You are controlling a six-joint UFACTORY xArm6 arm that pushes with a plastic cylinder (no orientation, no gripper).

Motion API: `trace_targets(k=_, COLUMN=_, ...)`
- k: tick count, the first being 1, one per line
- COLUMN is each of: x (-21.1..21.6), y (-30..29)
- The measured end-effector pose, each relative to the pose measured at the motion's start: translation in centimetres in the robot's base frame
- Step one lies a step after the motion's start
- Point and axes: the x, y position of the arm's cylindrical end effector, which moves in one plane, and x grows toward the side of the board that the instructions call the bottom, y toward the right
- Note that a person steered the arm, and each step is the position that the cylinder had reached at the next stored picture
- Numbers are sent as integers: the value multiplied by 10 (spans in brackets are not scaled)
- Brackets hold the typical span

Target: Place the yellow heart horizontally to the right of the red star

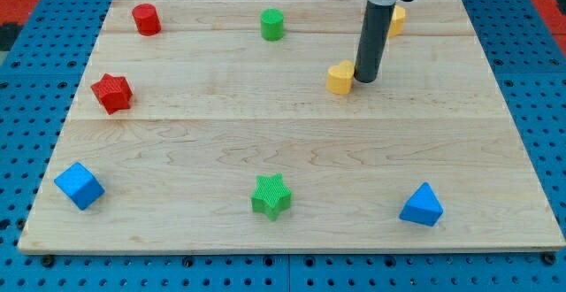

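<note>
Tip (366, 80) touching yellow heart (340, 78) at its three o'clock; red star (112, 92) far off at nine o'clock; no claw visible.

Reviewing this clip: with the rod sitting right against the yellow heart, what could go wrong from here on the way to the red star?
1. My tip sits at the right edge of the yellow heart; an off-centre push could let the heart spin or slip off.
2. The red star lies far across the board at the view's left and slightly lower, so a straight push may end misaligned.
3. Overshooting could knock the star away.
</note>
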Motion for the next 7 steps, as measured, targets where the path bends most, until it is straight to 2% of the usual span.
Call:
trace_targets(k=1, x=4, y=-34)
trace_targets(k=2, x=28, y=-117)
trace_targets(k=3, x=25, y=-95)
trace_targets(k=4, x=-32, y=-24)
trace_targets(k=5, x=-118, y=-29)
trace_targets(k=6, x=-172, y=-85)
trace_targets(k=7, x=-137, y=-106)
